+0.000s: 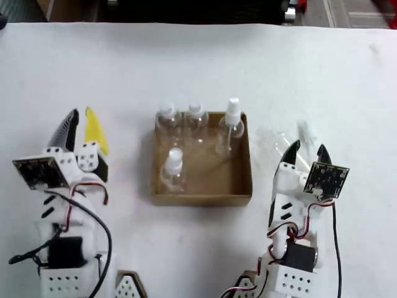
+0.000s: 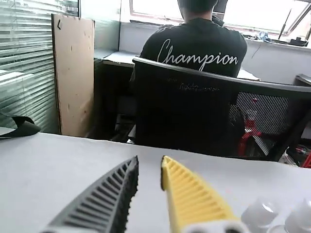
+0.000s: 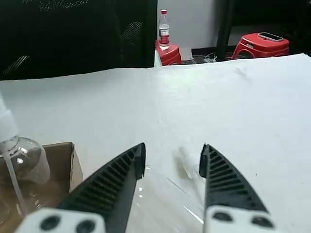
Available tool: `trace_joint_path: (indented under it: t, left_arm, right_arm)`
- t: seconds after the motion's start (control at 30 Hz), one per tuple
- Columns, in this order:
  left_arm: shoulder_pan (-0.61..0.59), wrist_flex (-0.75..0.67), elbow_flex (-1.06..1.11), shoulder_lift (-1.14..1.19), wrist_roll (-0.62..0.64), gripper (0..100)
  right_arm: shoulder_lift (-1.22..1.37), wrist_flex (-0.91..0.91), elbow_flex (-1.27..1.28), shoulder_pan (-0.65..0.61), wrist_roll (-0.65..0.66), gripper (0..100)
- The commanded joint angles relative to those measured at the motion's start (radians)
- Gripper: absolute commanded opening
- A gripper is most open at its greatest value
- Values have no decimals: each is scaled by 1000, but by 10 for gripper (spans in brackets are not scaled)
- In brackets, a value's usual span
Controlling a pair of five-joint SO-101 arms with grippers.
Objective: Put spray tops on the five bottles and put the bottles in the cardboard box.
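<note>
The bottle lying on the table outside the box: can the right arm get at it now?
Probably yes. The right gripper hangs close by the bottle, jaws open, and nothing stands between them.

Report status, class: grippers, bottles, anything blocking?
Left gripper open, empty, beside cardboard box. Right gripper open over fifth bottle lying on table. Four bottles in box. Nothing seen blocking.

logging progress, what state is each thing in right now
box: upright, open top, four bottles inside
tall bottle: upright in box, spray top on
three short bottles: upright in box, white tops on
fifth bottle: lying outside box, top unclear
left pincer: open, empty
right pincer: open, empty, at the fifth bottle
</note>
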Motion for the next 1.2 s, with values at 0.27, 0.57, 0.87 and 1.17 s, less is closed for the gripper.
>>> trace_joint_path:
  t: [0.27, 0.57, 0.87, 1.17]
  left_arm:
    - [-13, -106, -41, 97, -18, 21]
    - [-10, 51, -272, 297, -385, 20]
    - [-76, 91, -382, 776, -408, 23]
    - [-107, 43, -316, 839, -244, 24]
  right_arm:
    - [-7, 1, 9, 12, 9, 165]
    - [-7, -5, 9, 12, 9, 97]
    - [-7, -4, 9, 13, 18, 94]
    - [-8, 2, 2, 12, 18, 148]
